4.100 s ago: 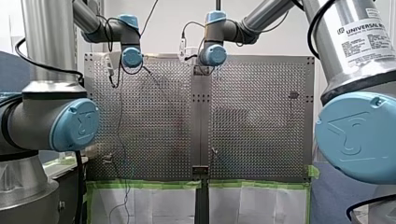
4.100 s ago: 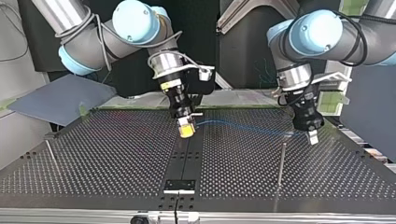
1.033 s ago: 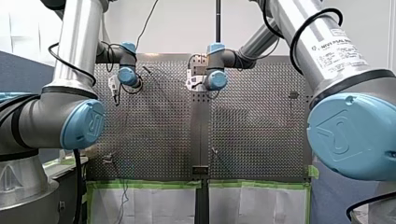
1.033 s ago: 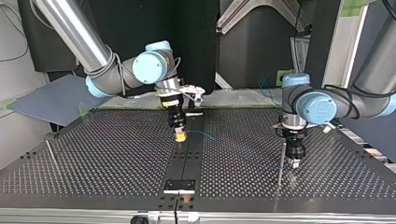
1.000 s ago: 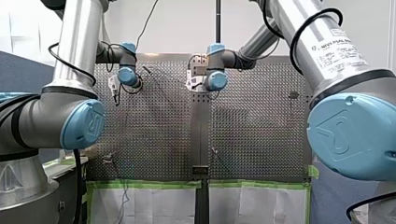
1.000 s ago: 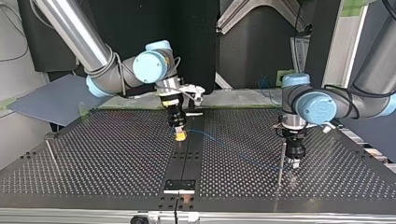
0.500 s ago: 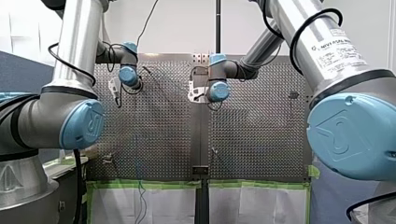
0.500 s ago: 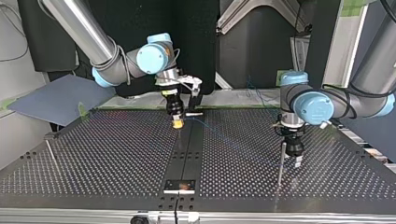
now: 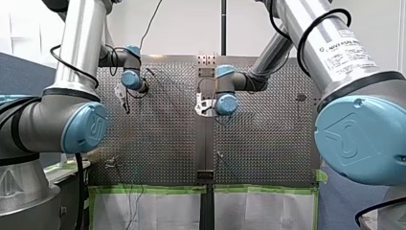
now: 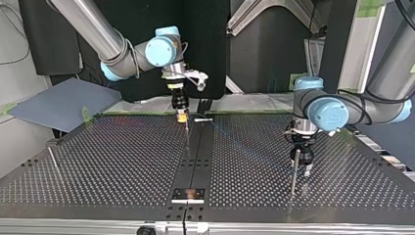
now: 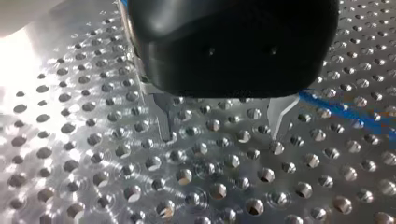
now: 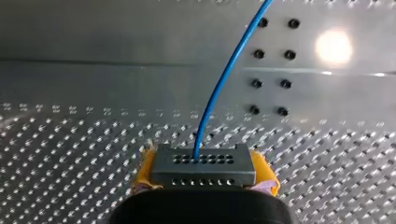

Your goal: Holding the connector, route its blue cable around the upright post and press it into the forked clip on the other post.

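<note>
In the right wrist view my right gripper (image 12: 204, 176) is shut on a grey connector (image 12: 204, 161) between its yellow pads (image 12: 145, 173). The blue cable (image 12: 224, 79) leaves the connector and runs ahead over the plate. In the top view this gripper (image 10: 182, 117) hangs at the table's far middle. My left gripper (image 10: 306, 169) is low, right beside the thin upright post (image 10: 293, 174) at the top view's right. Its metal fingers (image 11: 163, 121) stand open over the holes with nothing between them, and the blue cable (image 11: 345, 112) lies beside them. The cable (image 10: 254, 149) runs faintly between both grippers.
A second thin post (image 10: 53, 159) stands at the top view's left; its tip is too small to read. A dark centre strip (image 10: 195, 156) with a small bracket (image 10: 188, 195) splits the perforated table (image 10: 107, 166). Green tape (image 9: 143, 189) lines the table's near edge in the front view.
My right gripper has carried the connector toward the far edge in the top view and lower. My left gripper has come down and in toward the post.
</note>
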